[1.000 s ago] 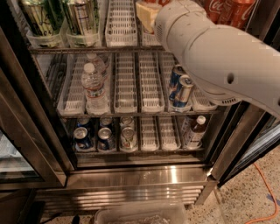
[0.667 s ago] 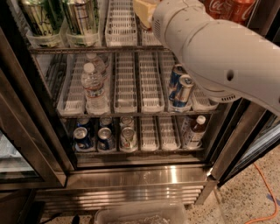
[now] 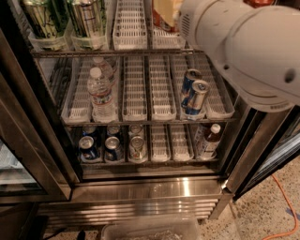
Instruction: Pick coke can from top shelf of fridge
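Note:
The fridge (image 3: 145,190) stands open in front of me. My white arm (image 3: 243,47) reaches in from the right to the top shelf (image 3: 117,52). My gripper (image 3: 162,10) is at the top edge of the view, over a white slotted lane tray (image 3: 130,26), and is mostly cut off. A red patch of the coke can (image 3: 161,23) shows right under the gripper; I cannot tell whether they touch. Another sliver of red can (image 3: 260,2) shows above the arm at the top right.
Tall green-and-silver cans (image 3: 44,18) stand at the top shelf's left. The middle rack holds water bottles (image 3: 101,91) and blue-and-silver cans (image 3: 194,96). The lower rack holds small cans (image 3: 110,147) and a bottle (image 3: 209,140). A clear bin (image 3: 150,229) lies on the floor.
The arm has shifted slightly up and to the right at the top shelf. It now hides most of the red cans at the top right. Nothing on the racks has moved.

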